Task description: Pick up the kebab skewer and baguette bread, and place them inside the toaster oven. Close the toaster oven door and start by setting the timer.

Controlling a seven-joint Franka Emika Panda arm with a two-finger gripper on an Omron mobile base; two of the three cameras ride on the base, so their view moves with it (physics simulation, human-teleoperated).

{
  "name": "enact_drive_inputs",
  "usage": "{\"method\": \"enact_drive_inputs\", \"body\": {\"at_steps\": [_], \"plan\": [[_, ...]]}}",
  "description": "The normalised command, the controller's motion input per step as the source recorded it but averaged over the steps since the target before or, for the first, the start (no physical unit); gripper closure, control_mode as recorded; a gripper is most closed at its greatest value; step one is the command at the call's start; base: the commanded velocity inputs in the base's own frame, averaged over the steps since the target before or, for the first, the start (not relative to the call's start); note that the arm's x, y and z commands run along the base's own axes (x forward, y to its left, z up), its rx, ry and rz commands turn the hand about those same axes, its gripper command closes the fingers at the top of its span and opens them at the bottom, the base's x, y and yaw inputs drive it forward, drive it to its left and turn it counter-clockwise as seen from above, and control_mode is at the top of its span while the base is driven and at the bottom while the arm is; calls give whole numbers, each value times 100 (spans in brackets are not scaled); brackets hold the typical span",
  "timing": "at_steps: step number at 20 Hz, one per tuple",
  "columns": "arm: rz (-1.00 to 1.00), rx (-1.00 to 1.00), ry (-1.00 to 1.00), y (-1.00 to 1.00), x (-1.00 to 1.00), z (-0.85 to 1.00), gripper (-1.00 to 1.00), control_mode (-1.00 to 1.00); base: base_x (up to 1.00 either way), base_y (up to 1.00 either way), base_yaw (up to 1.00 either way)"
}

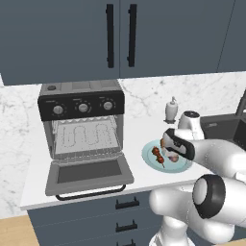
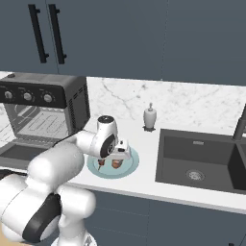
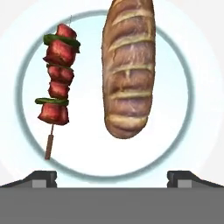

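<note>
Left base view, toaster oven: boxy grey-silver body on the white counter, black panel with three round knobs, wire rack visible inside.
Left base view, toaster oven door: dropped flat, dark glass pane, black bar handle at its front edge.
Left base view, plate: pale blue disc just right of the oven, carrying the kebab skewer.
Right base view, gripper: hung directly over the plate, right of the oven.
Right base view, dispenser: small white bottle behind the plate.
Hand view, kebab skewer: thin stick with red chunks and green slices, beside the loaf, apart from it.
Hand view, baguette bread: oblong golden-brown loaf, slashed crust, lying on the plate.
Hand view, fingertips: spread wide, holding nothing.
</note>
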Motion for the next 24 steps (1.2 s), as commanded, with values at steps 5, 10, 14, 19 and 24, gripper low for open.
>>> {"method": "enact_drive_inputs", "body": {"at_steps": [5,10,14,19,24], "plan": [[0,0,2,-5,38,-14,-100,-100,0,0,0],[0,0,5,-2,9,-20,-100,-100,0,0,0],[0,0,7,4,0,-31,-100,-100,0,0,0],[0,0,4,1,10,-25,-100,-100,0,0,0],[0,0,0,-5,25,-6,-100,-100,0,0,0]]}}
